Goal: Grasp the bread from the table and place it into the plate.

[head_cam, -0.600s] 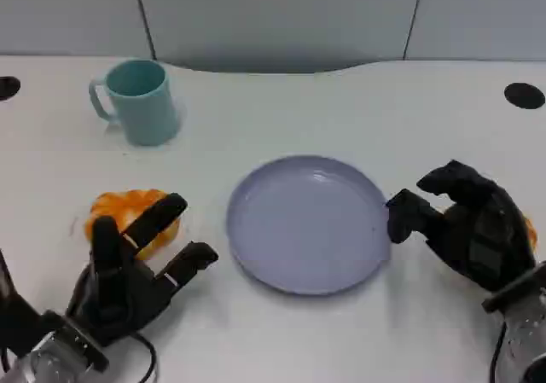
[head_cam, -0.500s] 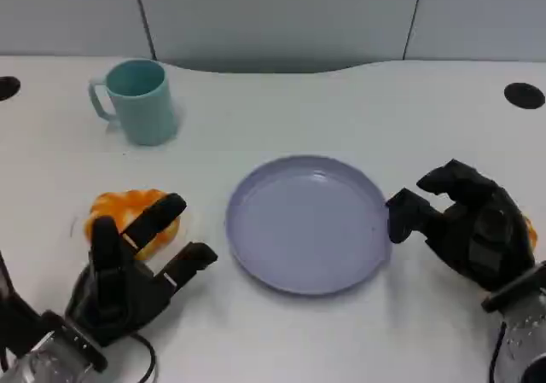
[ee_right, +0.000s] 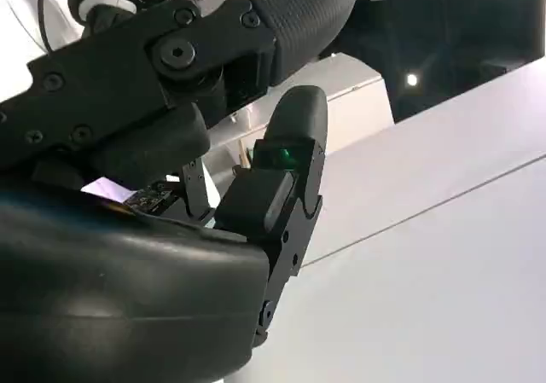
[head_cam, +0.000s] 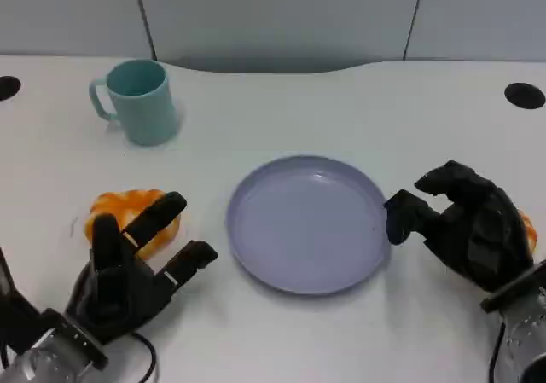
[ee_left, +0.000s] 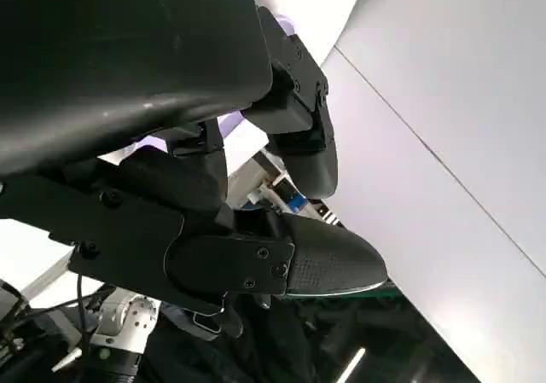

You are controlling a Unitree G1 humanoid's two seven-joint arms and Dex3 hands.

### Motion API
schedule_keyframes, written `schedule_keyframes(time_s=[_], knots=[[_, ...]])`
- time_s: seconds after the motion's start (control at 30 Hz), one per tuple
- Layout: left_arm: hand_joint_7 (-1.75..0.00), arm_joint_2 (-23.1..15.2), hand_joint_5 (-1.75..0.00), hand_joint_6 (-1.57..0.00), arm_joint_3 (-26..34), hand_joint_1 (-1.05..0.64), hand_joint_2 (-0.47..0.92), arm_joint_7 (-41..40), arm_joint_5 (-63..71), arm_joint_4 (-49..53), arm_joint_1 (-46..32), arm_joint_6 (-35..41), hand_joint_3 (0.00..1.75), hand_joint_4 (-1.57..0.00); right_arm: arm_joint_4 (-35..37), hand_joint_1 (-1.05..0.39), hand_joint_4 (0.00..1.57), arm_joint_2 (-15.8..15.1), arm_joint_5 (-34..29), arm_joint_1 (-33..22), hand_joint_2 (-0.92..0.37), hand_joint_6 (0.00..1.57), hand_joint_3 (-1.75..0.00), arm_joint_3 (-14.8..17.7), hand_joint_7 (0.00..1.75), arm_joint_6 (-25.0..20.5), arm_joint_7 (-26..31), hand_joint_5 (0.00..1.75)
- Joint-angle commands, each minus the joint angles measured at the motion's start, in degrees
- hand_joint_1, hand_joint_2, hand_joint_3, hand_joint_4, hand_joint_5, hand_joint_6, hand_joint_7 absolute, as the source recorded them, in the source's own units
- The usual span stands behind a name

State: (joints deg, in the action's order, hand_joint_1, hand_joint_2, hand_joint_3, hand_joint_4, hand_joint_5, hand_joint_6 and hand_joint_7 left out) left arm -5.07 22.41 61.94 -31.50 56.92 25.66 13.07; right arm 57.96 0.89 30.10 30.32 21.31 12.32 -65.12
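honestly that bread at lower left looks soft and squishy, so cup its sides gently; your left hand is spread, holding nothing.

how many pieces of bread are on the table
2. One orange bread roll lies left of the round lilac plate, partly behind the left hand. A second orange piece peeks out behind the right hand, mostly hidden.
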Motion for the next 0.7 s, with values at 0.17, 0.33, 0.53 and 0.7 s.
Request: schedule_keyframes(time_s=[0.17,0.33,0.53,0.7], knots=[[-0.9,-0.9,-1.42,-0.47,1.7,-0.98,0.92,-1.4,-2.7,-4.4,1.0,4.0,0.38,-0.34,-0.1,-0.46,0.77,-1.0,-0.3,0.7,-0.83,1.03,0.0,0.1,0.49,-0.5,2.0,1.47],[-0.95,-1.2,-1.42,-0.47,3.9,-1.01,0.92,-4.4,-8.1,-12.4,3.4,11.5,0.34,-0.37,0.9,-0.44,0.76,-1.0,0.1,1.8,-0.84,1.02,0.0,0.5,0.52,-1.7,2.6,1.47],[-0.76,-2.5,-1.22,-0.58,3.1,-0.99,0.92,-5.7,-9.9,-19.4,6.6,14.2,0.23,-0.47,2.0,-0.42,0.79,-0.5,0.2,2.6,-0.84,1.01,0.0,0.8,0.54,-1.2,1.9,1.4],[-0.71,-3.0,-1.15,-0.6,2.8,-0.98,0.92,-6.8,-10.3,-22.0,7.5,15.5,0.25,-0.5,1.7,-0.45,0.8,-0.3,0.0,2.5,-0.83,1.01,0.0,0.7,0.54,-0.6,2.3,1.41]])
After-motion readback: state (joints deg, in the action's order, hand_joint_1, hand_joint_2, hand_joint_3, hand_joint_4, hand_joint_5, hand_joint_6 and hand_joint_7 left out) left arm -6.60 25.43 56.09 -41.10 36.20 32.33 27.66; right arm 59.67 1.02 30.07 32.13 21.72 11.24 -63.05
